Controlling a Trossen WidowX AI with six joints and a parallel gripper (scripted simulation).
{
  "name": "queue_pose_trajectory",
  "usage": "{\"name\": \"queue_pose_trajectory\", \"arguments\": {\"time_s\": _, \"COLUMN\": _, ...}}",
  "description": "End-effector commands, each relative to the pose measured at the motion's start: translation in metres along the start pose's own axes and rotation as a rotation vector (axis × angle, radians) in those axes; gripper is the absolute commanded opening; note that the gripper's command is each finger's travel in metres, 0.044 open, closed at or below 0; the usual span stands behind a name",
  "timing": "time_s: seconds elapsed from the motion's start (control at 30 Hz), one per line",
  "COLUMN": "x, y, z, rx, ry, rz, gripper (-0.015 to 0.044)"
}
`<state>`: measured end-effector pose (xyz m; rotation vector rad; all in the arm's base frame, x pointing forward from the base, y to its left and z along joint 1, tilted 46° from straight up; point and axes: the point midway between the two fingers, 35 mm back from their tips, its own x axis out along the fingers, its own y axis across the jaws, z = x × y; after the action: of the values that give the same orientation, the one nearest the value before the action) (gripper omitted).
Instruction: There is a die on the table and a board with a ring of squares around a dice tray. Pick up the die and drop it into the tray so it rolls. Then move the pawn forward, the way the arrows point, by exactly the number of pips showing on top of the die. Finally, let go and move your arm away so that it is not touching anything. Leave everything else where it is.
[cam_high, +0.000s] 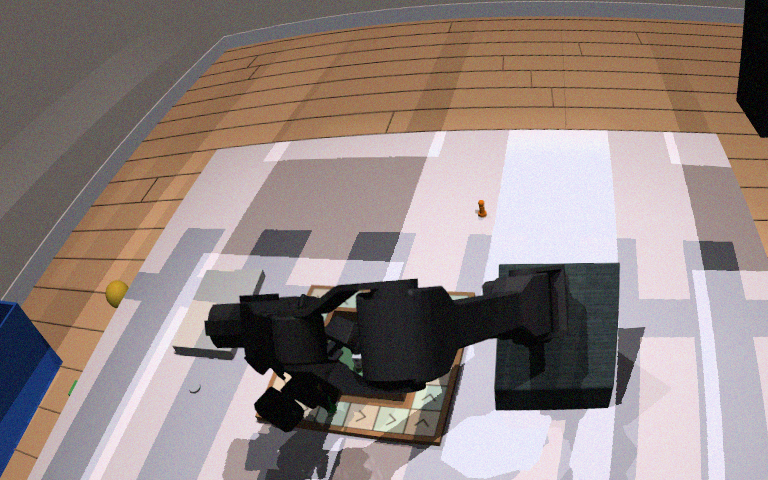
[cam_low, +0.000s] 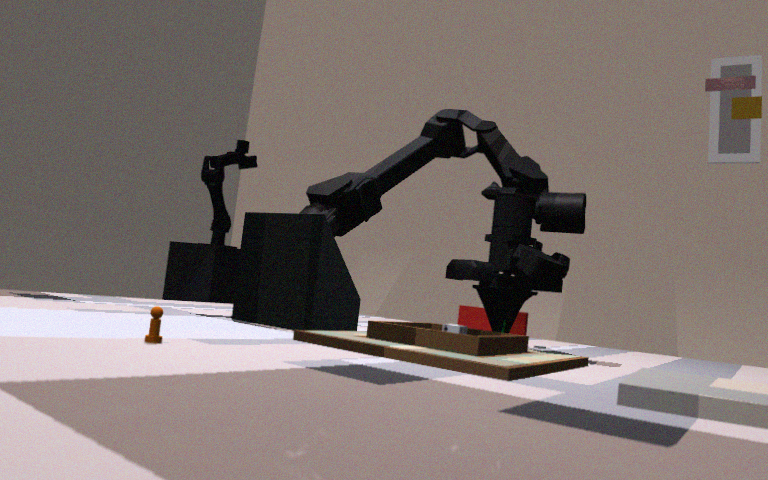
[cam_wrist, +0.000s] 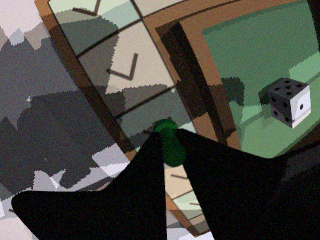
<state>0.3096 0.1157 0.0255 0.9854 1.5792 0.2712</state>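
- Looking down the wrist view, you see the gripper (cam_wrist: 170, 150) with its two dark fingers pinching the green pawn (cam_wrist: 171, 139), which stands on the board's ring of arrow squares just outside the tray wall.
- Your die (cam_wrist: 288, 100) lies inside the dice tray (cam_wrist: 194, 76) on the green floor, well apart from the fingers; the face turned to the camera shows one pip, the top face is too dark to count.
- The board (cam_low: 509, 367) rests flat on a table top (cam_low: 237, 396) patterned in pale, grey and lilac patches crossed by hard shadows.
- An orange pawn (cam_high: 481, 208) stands alone on the far part of the table, well apart from the board.
- Beyond the table you see plank flooring, a yellow ball (cam_high: 116, 293) at the left, a blue bin (cam_high: 22, 362), plain beige walls and a small poster (cam_low: 734, 107).
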Motion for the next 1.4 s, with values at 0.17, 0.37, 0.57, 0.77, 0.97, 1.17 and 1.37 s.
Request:
{"name": "queue_pose_trajectory", "arguments": {"time_s": 0.17, "x": -0.052, "y": 0.002, "z": 0.009, "rx": -0.010, "ry": -0.013, "rz": -0.006, "gripper": 0.0000}}
{"name": "queue_pose_trajectory", "arguments": {"time_s": 0.37, "x": -0.089, "y": 0.003, "z": 0.007, "rx": -0.015, "ry": -0.016, "rz": -0.004, "gripper": 0.0000}}
{"name": "queue_pose_trajectory", "arguments": {"time_s": 0.57, "x": -0.120, "y": 0.004, "z": 0.002, "rx": -0.008, "ry": -0.008, "rz": 0.000, "gripper": 0.0000}}
{"name": "queue_pose_trajectory", "arguments": {"time_s": 0.77, "x": -0.116, "y": 0.003, "z": -0.001, "rx": -0.008, "ry": -0.008, "rz": -0.001, "gripper": 0.0000}}
{"name": "queue_pose_trajectory", "arguments": {"time_s": 0.97, "x": -0.095, "y": 0.000, "z": -0.010, "rx": -0.007, "ry": -0.008, "rz": -0.003, "gripper": 0.0000}}
{"name": "queue_pose_trajectory", "arguments": {"time_s": 1.17, "x": -0.076, "y": -0.005, "z": -0.021, "rx": -0.007, "ry": -0.008, "rz": -0.002, "gripper": 0.0000}}
{"name": "queue_pose_trajectory", "arguments": {"time_s": 1.37, "x": -0.057, "y": -0.010, "z": -0.034, "rx": -0.006, "ry": -0.007, "rz": 0.000, "gripper": 0.0000}}
